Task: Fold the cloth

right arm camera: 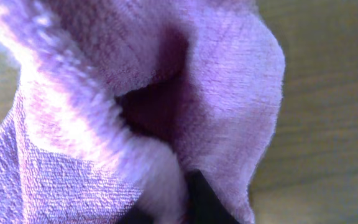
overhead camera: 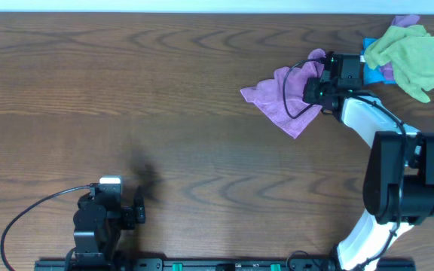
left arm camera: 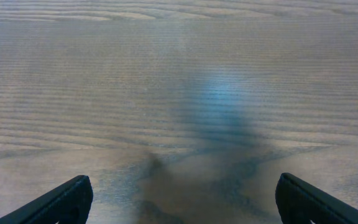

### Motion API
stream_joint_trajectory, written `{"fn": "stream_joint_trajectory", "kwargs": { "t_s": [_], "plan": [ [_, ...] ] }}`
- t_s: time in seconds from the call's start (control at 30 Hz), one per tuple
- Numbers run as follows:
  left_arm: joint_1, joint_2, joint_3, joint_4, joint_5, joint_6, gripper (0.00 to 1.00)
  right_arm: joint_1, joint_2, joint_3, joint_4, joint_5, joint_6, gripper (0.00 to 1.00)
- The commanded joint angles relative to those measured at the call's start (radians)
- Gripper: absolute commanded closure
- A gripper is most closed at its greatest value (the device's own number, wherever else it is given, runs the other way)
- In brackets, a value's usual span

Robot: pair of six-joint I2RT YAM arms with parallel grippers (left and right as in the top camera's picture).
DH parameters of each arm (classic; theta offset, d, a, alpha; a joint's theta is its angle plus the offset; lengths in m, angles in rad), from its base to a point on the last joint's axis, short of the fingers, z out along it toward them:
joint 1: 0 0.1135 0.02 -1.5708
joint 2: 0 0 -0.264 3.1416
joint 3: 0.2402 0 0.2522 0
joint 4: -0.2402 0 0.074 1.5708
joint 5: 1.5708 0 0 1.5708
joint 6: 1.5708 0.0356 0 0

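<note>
right tool (overhead camera: 316, 89): pinched shut on a raised fold at the right edge of the lilac cloth (overhead camera: 277, 99) | lilac cloth: crumpled on the bench (overhead camera: 164, 113), far right, near a green cloth (overhead camera: 413, 56) and blue cloth (overhead camera: 369, 49) | left tool (left arm camera: 179, 202): wide open, holding nothing, front left

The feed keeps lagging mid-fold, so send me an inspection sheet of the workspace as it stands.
Surface: wooden table, brown grain.
Job's things: lilac cloth, crumpled and unfolded, far right of centre.
Clutter: green cloth heaped over blue cloth at the far right corner, with purple fabric showing behind them.
Grippers: right gripper, jaws closed on the lilac cloth. Left gripper, jaws wide apart over the table, holding nothing.
Cables: left cable loops beside the left arm. Right cable hangs over the lilac cloth.
Surroundings: nothing seen.
</note>
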State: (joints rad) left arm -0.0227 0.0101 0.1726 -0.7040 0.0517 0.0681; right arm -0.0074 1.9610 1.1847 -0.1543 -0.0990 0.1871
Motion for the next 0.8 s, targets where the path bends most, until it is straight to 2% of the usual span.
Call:
{"fn": "stream_joint_trajectory", "kwargs": {
  "t_s": [0.0, 0.17, 0.33, 0.47, 0.63, 0.77],
  "plan": [
    [-0.004, -0.006, -0.011, -0.028, -0.010, 0.007, 0.05, 0.028, -0.008, 0.047, -0.043, -0.018, -0.002, 0.99],
    [-0.004, -0.006, -0.011, -0.028, -0.011, 0.007, 0.05, 0.103, -0.013, 0.162, -0.173, -0.016, -0.014, 0.99],
    [-0.004, -0.006, -0.011, -0.028, -0.010, 0.007, 0.05, 0.169, -0.013, 0.269, -0.222, 0.003, -0.013, 0.99],
    [-0.004, -0.006, -0.011, -0.028, -0.011, 0.007, 0.05, 0.205, -0.013, 0.332, -0.230, 0.085, -0.009, 0.99],
    [-0.004, -0.006, -0.011, -0.028, -0.011, 0.007, 0.05, 0.208, -0.012, 0.360, -0.189, 0.099, -0.008, 0.96],
    [-0.004, -0.006, -0.011, -0.028, -0.011, 0.007, 0.05, 0.208, -0.012, 0.360, -0.150, 0.103, -0.001, 0.87]
  ]
}}
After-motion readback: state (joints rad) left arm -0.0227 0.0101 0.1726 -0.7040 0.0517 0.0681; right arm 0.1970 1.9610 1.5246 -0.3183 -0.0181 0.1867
